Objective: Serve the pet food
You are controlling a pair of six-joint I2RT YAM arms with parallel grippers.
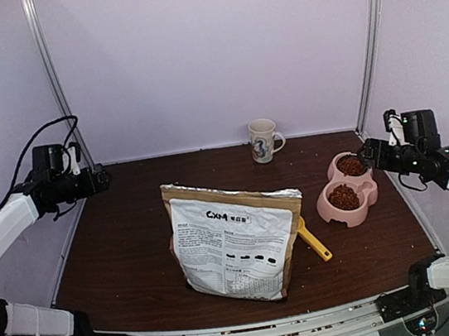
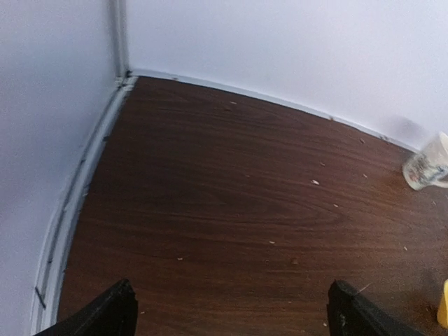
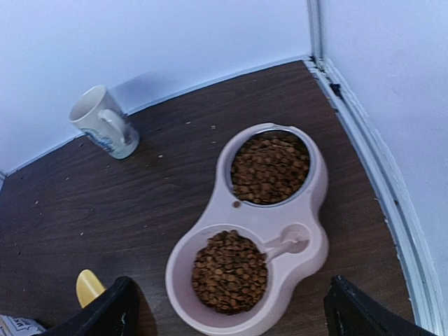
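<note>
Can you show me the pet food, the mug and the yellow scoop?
pet food [image 3: 269, 168]: right wrist view, middle of the upper heap.
mug [image 1: 263, 141]: top external view, its side.
yellow scoop [image 1: 316, 244]: top external view, its handle.

Left pincer [image 2: 229, 297] spread, brown table [image 2: 231, 189], mug [image 2: 427, 166] far right

**Soft, even light; wrist views bend at the edges**

Diffuse light fills the enclosure, and the pale walls [image 1: 208, 53] take a lilac cast. Shadows are faint: a soft one under the bag [image 1: 235, 242] on the dark bench [image 1: 128, 257], and another behind the mug [image 3: 105, 122] in the right wrist view. The bag's foil top glints. Both wrist views curve the straight wall seams. The left one is softly blurred, with the mug smeared at its edge. Its fingers [image 2: 105, 315] are dark, unfocused shapes.
</note>
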